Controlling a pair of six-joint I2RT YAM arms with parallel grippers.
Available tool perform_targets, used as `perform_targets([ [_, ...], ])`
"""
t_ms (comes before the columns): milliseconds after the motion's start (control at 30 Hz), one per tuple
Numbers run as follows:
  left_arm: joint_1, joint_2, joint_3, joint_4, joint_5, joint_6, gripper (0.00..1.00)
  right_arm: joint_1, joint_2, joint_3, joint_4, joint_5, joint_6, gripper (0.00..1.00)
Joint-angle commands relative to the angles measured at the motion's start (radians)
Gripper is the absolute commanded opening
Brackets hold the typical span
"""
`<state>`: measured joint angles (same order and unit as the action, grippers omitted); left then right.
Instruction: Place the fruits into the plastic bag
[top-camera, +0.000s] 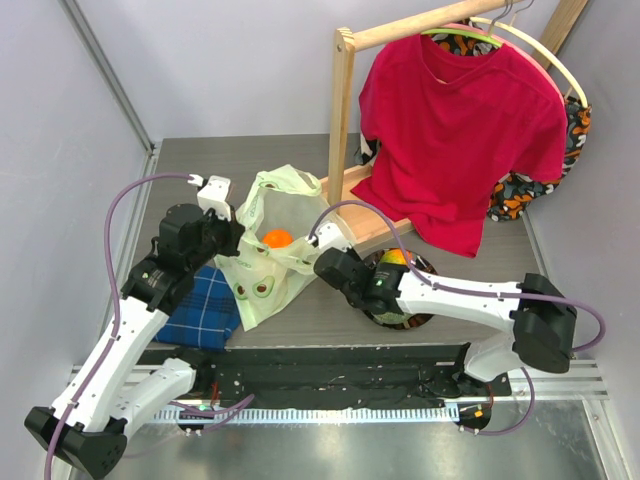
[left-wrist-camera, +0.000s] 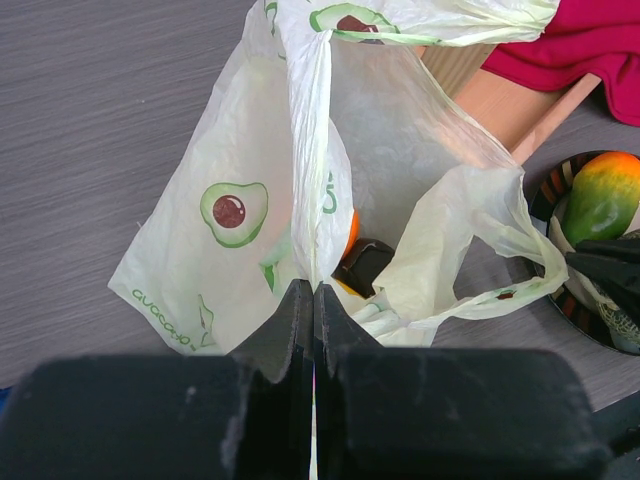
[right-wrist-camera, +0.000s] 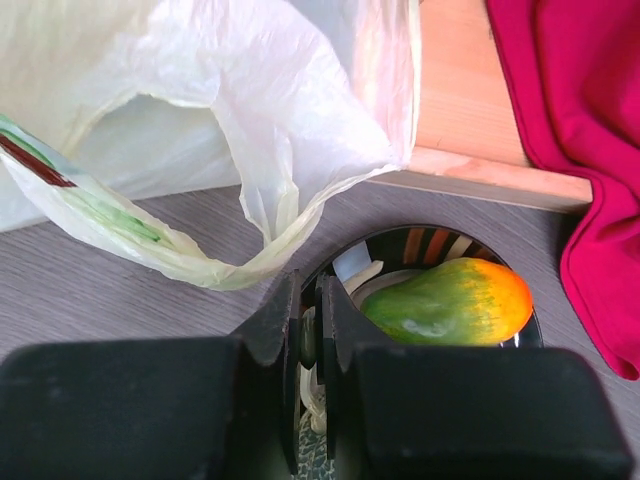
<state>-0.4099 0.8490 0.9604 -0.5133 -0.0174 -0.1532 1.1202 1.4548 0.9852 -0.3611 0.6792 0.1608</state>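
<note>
My left pincer (left-wrist-camera: 313, 290) is clenched on a fold of the plastic bag (left-wrist-camera: 400, 140), which stands open just ahead of it on the tabletop (left-wrist-camera: 100, 120). My right pincer (right-wrist-camera: 310, 285) is drawn nearly closed with a bag handle (right-wrist-camera: 200, 265) at its tips; I cannot tell whether it pinches the film. Inside the bag, just beyond my left pincer, lie an orange (left-wrist-camera: 351, 232) and a dark piece (left-wrist-camera: 365, 265). A green-and-orange fruit (right-wrist-camera: 450, 300) sits on the plate (right-wrist-camera: 440, 243) just ahead of my right pincer. I judge the work partly done: at least that fruit is left to bag.
</note>
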Motion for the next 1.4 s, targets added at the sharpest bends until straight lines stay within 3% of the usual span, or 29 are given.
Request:
perform_targets([
  [0, 0.002, -0.015, 0.006, 0.036, 0.000, -0.005, 0.00, 0.004, -0.066, 0.032, 0.025, 0.023, 0.045, 0.01],
  [667, 0.002, -0.021, 0.006, 0.036, 0.002, -0.005, 0.00, 0.006, -0.338, 0.121, -0.076, 0.115, 0.080, 0.01],
  [1033, 0.002, -0.019, 0.006, 0.036, -0.001, -0.005, 0.00, 0.006, -0.481, 0.130, 0.016, 0.224, 0.019, 0.01],
  [1367, 0.002, -0.018, 0.006, 0.036, 0.002, -0.005, 0.00, 0.003, -0.438, 0.156, 0.230, 0.120, -0.113, 0.01],
])
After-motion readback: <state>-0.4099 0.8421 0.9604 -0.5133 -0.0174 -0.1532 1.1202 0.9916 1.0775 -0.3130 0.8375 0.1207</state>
